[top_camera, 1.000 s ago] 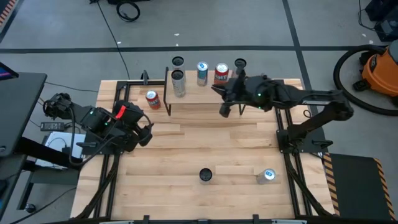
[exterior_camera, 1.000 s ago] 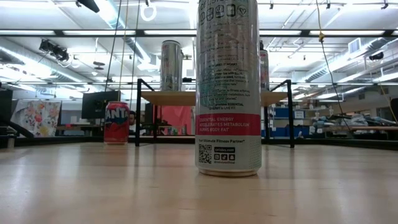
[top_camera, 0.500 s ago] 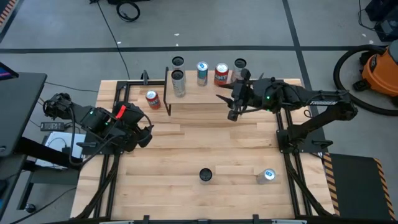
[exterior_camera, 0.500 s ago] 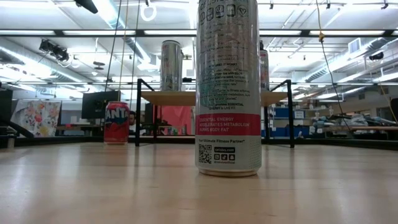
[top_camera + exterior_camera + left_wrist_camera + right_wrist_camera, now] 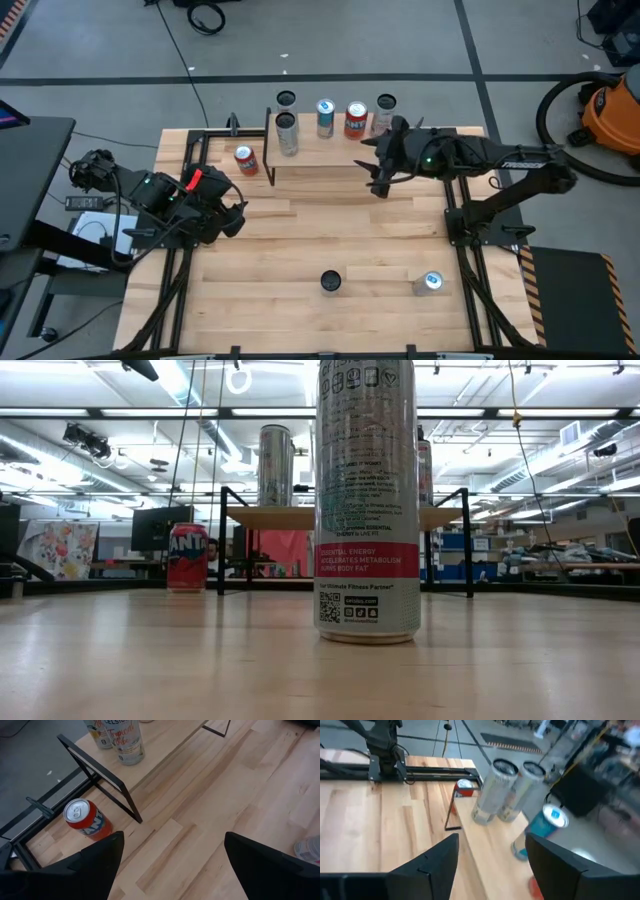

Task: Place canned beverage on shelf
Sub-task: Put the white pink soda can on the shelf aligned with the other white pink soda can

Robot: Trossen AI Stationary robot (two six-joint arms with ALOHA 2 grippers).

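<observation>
Clearly readable: "ESSENTIAL ENERGY" on the near can (image 5: 366, 500).

Illumination was bright and even, supplied by overhead ceiling strip lights (image 5: 190, 385) seen in the low view, with soft shadows on the surface (image 5: 300, 240), sharp focus in the high view, and pronounced motion blur across the right wrist view.

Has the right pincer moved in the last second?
Yes. The right pincer has pulled back from the red can on the shelf, toward the table's right side.
</observation>
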